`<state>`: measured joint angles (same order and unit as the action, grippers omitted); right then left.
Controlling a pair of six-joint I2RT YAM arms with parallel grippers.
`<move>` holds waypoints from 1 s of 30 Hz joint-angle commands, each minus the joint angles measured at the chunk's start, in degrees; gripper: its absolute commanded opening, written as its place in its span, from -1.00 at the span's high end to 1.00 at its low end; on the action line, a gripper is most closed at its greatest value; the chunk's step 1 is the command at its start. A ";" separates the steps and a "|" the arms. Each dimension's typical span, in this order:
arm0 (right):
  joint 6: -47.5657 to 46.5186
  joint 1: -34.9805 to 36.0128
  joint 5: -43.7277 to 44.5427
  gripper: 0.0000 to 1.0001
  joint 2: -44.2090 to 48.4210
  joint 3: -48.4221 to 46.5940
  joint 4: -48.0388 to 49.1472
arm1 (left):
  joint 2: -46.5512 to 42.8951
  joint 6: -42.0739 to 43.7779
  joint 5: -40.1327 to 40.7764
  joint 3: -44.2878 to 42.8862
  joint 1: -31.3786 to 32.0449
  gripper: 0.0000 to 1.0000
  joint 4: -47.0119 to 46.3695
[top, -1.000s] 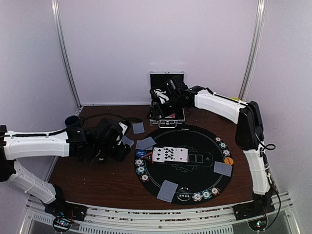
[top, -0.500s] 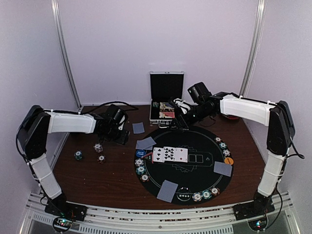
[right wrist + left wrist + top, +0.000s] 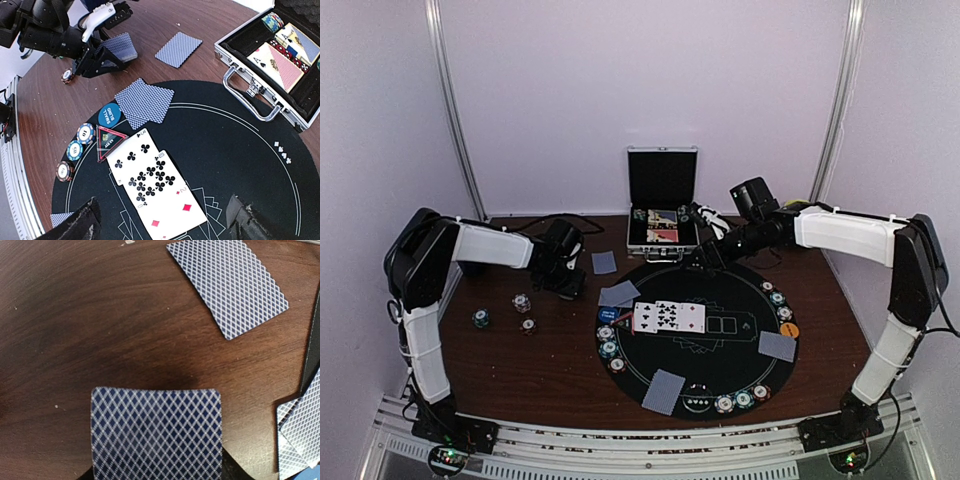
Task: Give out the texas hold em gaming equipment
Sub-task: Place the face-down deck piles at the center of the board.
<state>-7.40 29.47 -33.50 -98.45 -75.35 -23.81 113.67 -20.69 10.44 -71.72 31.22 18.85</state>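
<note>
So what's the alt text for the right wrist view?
Face-up playing cards lie in a row on a round black mat, with poker chips along its left edge. An open silver case sits upper right; the left gripper is at a face-down card.

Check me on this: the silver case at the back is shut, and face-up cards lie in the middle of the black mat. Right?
Not quite. The silver case is open, its lid standing up, as the top external view shows. The face-up cards do lie in the middle of the black mat.
</note>
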 commanded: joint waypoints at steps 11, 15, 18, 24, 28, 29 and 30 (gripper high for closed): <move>-0.01 -0.29 -2.19 -0.77 0.60 0.27 2.15 | -1.23 -1.21 -0.80 3.72 -1.61 -0.28 -2.95; -0.16 -0.29 -1.84 -0.78 1.01 0.29 2.01 | -2.34 -1.38 -0.77 4.52 -1.63 -0.52 -2.97; -0.17 -0.29 -1.77 -0.80 1.29 0.38 2.15 | -3.48 -1.50 -0.62 5.21 -1.65 -0.67 -2.87; -0.14 -0.32 -1.77 -0.82 1.63 0.47 2.23 | -6.06 -1.43 -1.03 3.64 -1.56 -0.88 -2.68; -0.11 -0.29 -1.60 -0.84 2.27 0.70 2.40 | -6.34 -0.83 -3.39 -0.74 -1.34 -0.96 -2.41; -0.21 -0.28 -1.51 -0.84 2.51 0.77 2.51 | -6.11 -0.69 -3.67 -1.96 -1.26 -0.96 -2.36; -0.16 -0.31 -1.35 -0.84 2.62 0.93 2.68 | -5.65 -0.72 -3.93 -3.45 -1.12 -0.95 -2.15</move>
<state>-7.38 29.47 -34.76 -98.39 -75.33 -22.44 109.38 -22.15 8.75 -69.45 29.95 17.65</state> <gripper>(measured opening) 0.920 0.977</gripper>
